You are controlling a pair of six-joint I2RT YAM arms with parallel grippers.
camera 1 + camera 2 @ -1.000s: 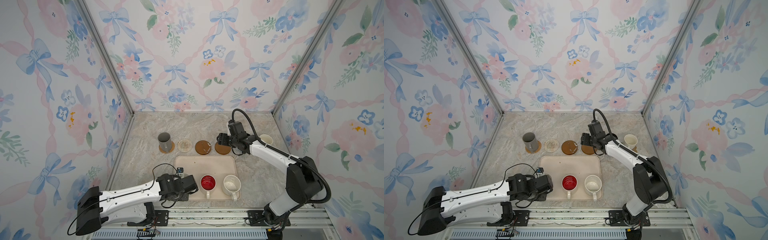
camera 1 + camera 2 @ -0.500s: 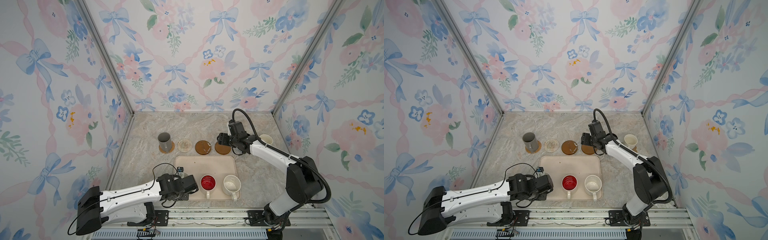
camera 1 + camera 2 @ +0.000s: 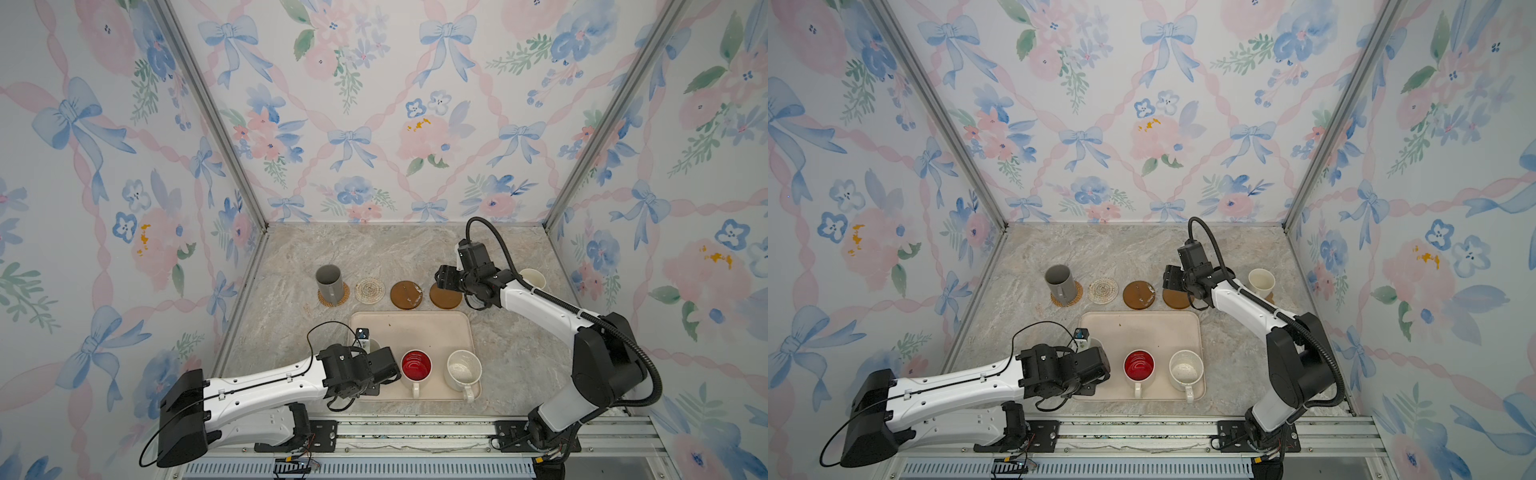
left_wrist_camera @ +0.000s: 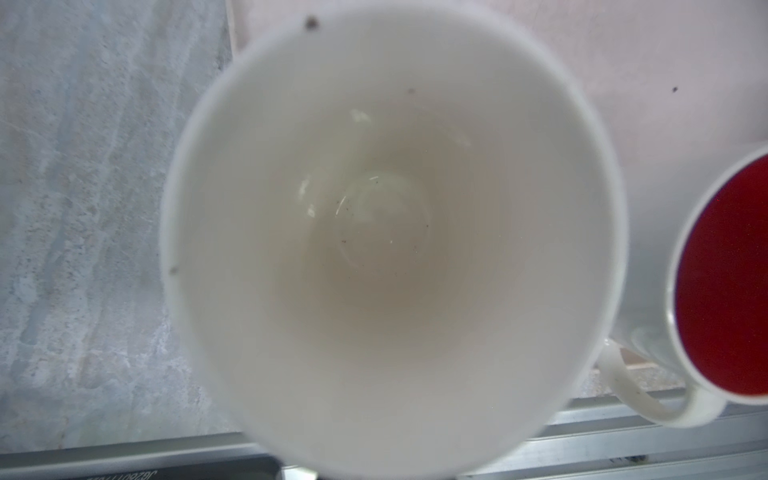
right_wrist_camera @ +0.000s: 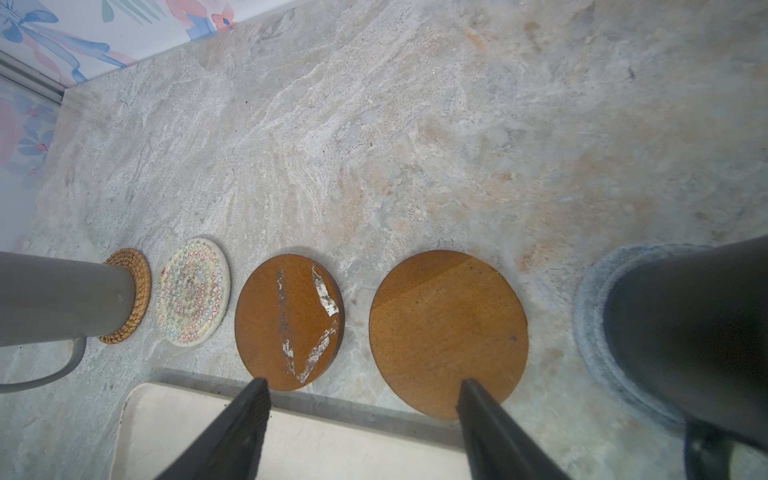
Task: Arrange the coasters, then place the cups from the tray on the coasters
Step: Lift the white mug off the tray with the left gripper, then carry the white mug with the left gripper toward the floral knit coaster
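On the beige tray (image 3: 415,328) my left gripper (image 3: 376,357) is shut at a cup with a white inside (image 4: 390,249); the cup's rim hides the fingers. Beside it on the tray stand the red-inside cup (image 3: 416,365) and the speckled cup (image 3: 463,370). Behind the tray, the grey cup (image 3: 328,282) stands on the rattan coaster (image 3: 332,300). To its right lie the pale woven coaster (image 3: 370,289) and two dark brown coasters (image 3: 406,295) (image 3: 444,297), all bare. My right gripper (image 5: 365,399) hangs open above the right brown one. A black cup (image 5: 685,332) sits on the blue-grey coaster (image 5: 594,316).
A cream cup (image 3: 1261,282) stands on a brown coaster (image 3: 1270,297) at the far right, behind the right arm. Floral walls close in the marble table (image 3: 374,253) on three sides. A metal rail (image 3: 415,428) runs along the front edge.
The left gripper's jaws have closed the last bit at the cup on the tray. The left arm has shifted slightly, and the right gripper stays open.
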